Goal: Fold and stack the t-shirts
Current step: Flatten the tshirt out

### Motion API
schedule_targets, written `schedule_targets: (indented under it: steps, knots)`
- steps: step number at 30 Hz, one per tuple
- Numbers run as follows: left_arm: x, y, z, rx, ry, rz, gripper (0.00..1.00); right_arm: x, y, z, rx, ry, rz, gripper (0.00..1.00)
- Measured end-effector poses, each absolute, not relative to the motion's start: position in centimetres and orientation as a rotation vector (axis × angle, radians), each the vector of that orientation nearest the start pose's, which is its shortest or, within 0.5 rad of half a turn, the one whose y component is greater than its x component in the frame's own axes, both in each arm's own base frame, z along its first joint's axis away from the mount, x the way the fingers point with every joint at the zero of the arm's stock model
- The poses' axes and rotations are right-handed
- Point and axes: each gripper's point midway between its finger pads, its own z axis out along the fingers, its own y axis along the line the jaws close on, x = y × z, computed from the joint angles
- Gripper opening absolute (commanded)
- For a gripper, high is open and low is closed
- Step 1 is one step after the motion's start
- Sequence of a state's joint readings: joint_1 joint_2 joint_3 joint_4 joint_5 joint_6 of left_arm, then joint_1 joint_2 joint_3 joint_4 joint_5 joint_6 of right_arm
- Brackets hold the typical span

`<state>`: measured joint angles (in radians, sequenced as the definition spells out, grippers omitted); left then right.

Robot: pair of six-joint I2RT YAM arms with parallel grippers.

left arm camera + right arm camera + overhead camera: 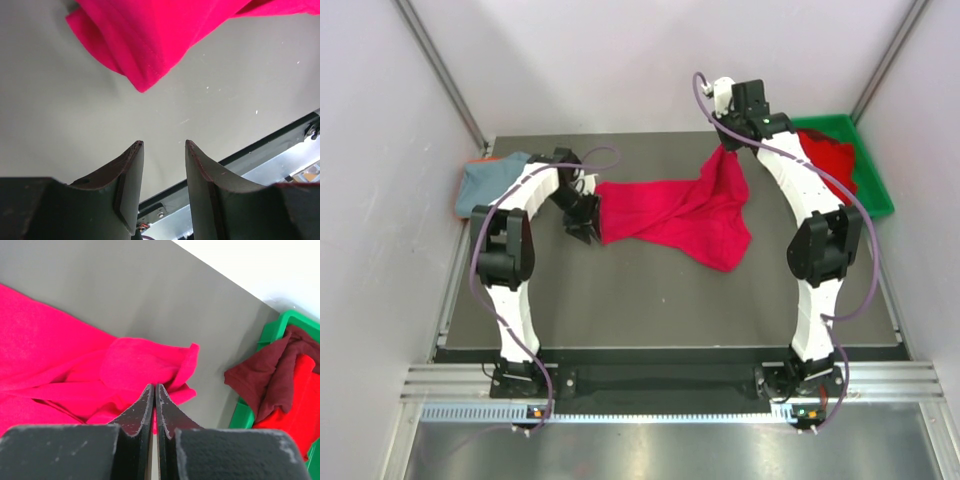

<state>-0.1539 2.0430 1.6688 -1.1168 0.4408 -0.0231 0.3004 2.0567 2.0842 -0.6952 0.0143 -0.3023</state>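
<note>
**A:** Red shirt (675, 210) is on the table (660, 300), just toward 12 o'clock of centre. It's crumpled and stretched out from 9 to 3.

**B:** And its 1 o'clock corner is up in the air! The right gripper (726, 145) has it, jaws pressed together on the peak, and the cloth hangs down from there like a tent.

**A:** The right wrist view agrees: both fingers (145, 405) sit tight against each other, with red folds heaped just beyond the tips.

**B:** Over at 9 o'clock, the left gripper (588, 232) sits low, right at the shirt's edge.

**A:** That one is spread, and there's nothing between its fingers (131, 165). In its own camera a hemmed corner of the red shirt points back at it, close but apart, with bare table between.

**B:** So only one end is held. What about the other shirts?

**A:** A grey shirt (488, 183) lies bunched at the table's 10 o'clock corner, partly behind the left arm. An orange-red edge peeks out at its far side, but I can't tell what that is.

**B:** At 2 o'clock sits the green bin (872, 160), on the table's corner beside the right arm.

**A:** There's a dark shirt (265, 375) slumped over its near rim, with a brighter red shirt (295, 405) heaped beside it inside.
</note>
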Motion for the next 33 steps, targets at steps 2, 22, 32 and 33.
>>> schedule_targets:
  steps: [2,22,32,33]
  knots:
    - [35.0,-13.4,7.8,0.23,3.025,-0.688,0.44,53.8,15.1,23.1,-0.654,2.132,-0.017,0.0]
    - [38.4,-14.3,3.0,0.251,3.072,-0.632,0.11,54.1,15.0,23.7,-0.645,2.117,-0.026,0.0]
    - [39.2,-15.1,5.1,0.319,2.998,-0.695,0.0,54.1,14.9,23.7,-0.642,2.117,-0.036,0.0]
    - [39.2,-15.2,6.1,0.335,2.973,-0.708,0.0,54.1,14.9,23.7,-0.641,2.118,-0.038,0.0]
